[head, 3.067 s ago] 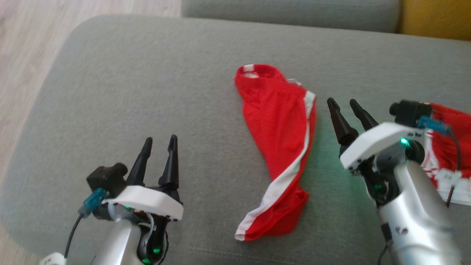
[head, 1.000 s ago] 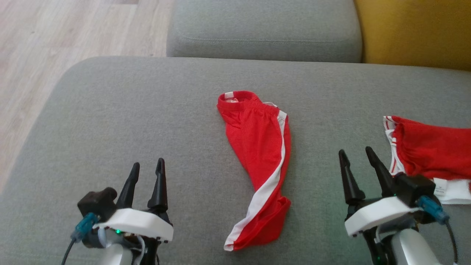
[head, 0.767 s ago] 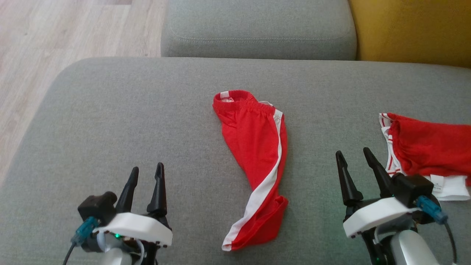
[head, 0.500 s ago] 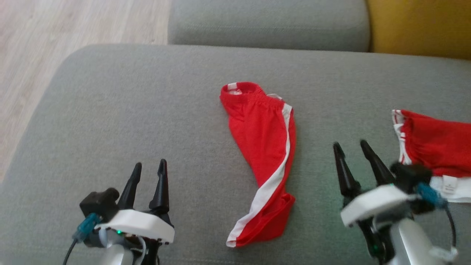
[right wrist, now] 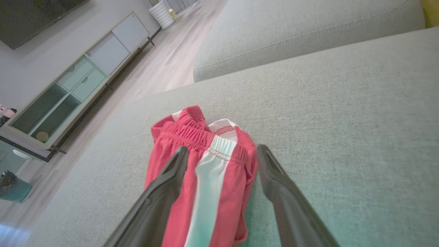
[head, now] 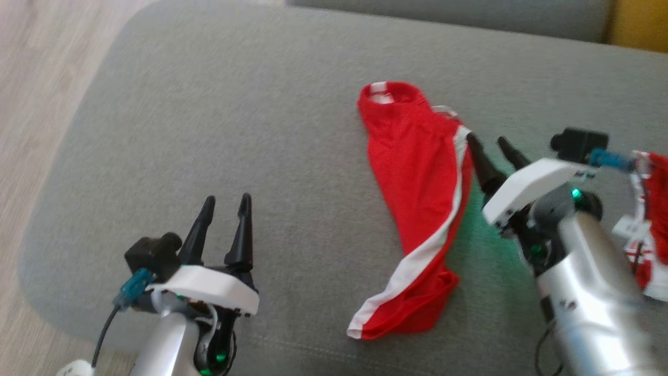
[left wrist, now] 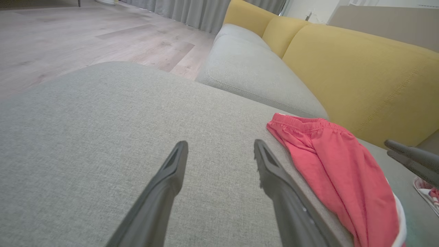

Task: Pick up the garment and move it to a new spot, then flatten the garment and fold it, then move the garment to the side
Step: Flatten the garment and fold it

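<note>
Garment (head: 417,209): red shorts with a white side stripe, lying rumpled lengthwise on the gray sofa cushion (head: 235,104); waistband at the far end, hem bunched at the near end.
Right claw (head: 486,138): spread wide, holding nothing; at the Garment's right edge near the waistband. In the right wrist view, one finger over the red cloth, the other over bare cushion just beside it, white stripe between them. Contact with the cloth cannot be told.
Left claw (head: 227,197): fingers parted, empty; over bare cushion, well apart from the Garment, on its left.
Second red garment (head: 655,209): at the right edge of the head view, partly behind the right arm (head: 589,292); white trim showing.
Yellow backrest (left wrist: 360,68): behind the gray cushions.
Floor (head: 31,78): pale wood, left of the sofa.
Cabinet (right wrist: 68,89): low, along the wall, with glass-fronted compartments; one small round thing (right wrist: 42,136) in the lowest compartment, the others too dim to tell.
Teal basket (right wrist: 10,187): on the floor near the Cabinet; contents cannot be told.
</note>
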You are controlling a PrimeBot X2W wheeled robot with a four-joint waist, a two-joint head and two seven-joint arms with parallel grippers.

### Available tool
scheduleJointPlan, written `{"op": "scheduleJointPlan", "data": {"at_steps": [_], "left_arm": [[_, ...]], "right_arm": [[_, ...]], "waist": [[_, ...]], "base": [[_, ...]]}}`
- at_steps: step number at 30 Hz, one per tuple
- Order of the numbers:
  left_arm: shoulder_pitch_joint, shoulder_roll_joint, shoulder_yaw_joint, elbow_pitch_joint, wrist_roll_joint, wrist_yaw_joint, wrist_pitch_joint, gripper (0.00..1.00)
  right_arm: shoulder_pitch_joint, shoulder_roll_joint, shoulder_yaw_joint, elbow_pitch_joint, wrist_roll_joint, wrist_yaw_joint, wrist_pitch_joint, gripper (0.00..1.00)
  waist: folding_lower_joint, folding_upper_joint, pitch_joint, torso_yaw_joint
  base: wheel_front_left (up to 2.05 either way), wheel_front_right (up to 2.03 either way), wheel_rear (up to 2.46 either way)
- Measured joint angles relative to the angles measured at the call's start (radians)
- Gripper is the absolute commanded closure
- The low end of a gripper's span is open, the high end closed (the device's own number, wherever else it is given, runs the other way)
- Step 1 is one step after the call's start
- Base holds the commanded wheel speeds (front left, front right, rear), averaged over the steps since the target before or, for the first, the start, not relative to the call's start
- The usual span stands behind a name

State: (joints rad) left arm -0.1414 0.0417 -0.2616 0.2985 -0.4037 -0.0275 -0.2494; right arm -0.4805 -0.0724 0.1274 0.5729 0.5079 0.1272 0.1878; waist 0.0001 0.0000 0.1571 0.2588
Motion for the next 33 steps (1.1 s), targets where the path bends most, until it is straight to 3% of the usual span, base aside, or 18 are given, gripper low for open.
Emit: {"op": "scheduleJointPlan", "data": {"at_steps": [6, 14, 15, 16, 25, 33], "left_arm": [[-0.028, -0.001, -0.021, 0.006, -0.013, 0.001, 0.0, 0.0], [-0.029, -0.001, -0.028, 0.015, -0.023, 0.001, 0.0, 0.0], [-0.029, -0.001, -0.028, 0.016, -0.023, 0.001, 0.0, 0.0], [-0.03, -0.001, -0.029, 0.016, -0.023, 0.001, 0.0, 0.0], [-0.034, -0.001, -0.044, 0.029, -0.023, 0.01, 0.0, 0.0], [-0.03, -0.001, -0.052, 0.031, -0.023, 0.011, 0.0, 0.0]], "right_arm": [[-0.105, -0.062, 0.031, 0.121, 0.049, 0.0, 0.054, 0.0], [-0.127, -0.082, 0.119, 0.18, 0.132, 0.0, 0.076, 0.0], [-0.127, -0.086, 0.134, 0.18, 0.143, 0.0, 0.076, 0.83], [-0.127, -0.092, 0.15, 0.179, 0.152, 0.0, 0.074, 1.0], [-0.128, -0.123, 0.287, 0.095, 0.212, 0.0, -0.031, 1.0], [-0.137, -0.131, 0.498, -0.031, 0.223, 0.0, -0.027, 1.0]], "waist": [[0.0001, 0.0, 0.048, 0.059], [0.0, 0.0, 0.071, 0.091], [0.0, 0.0, 0.072, 0.092], [0.0, 0.0, 0.072, 0.092], [0.0, 0.0, 0.033, 0.082], [-0.0001, 0.0, -0.019, 0.079]], "base": [[0.0, 0.0, 0.0], [0.0, 0.0, 0.0], [0.0, 0.0, 0.0], [0.0, 0.0, 0.0], [0.0, 0.0, 0.0], [0.0, 0.0, 0.0]]}}
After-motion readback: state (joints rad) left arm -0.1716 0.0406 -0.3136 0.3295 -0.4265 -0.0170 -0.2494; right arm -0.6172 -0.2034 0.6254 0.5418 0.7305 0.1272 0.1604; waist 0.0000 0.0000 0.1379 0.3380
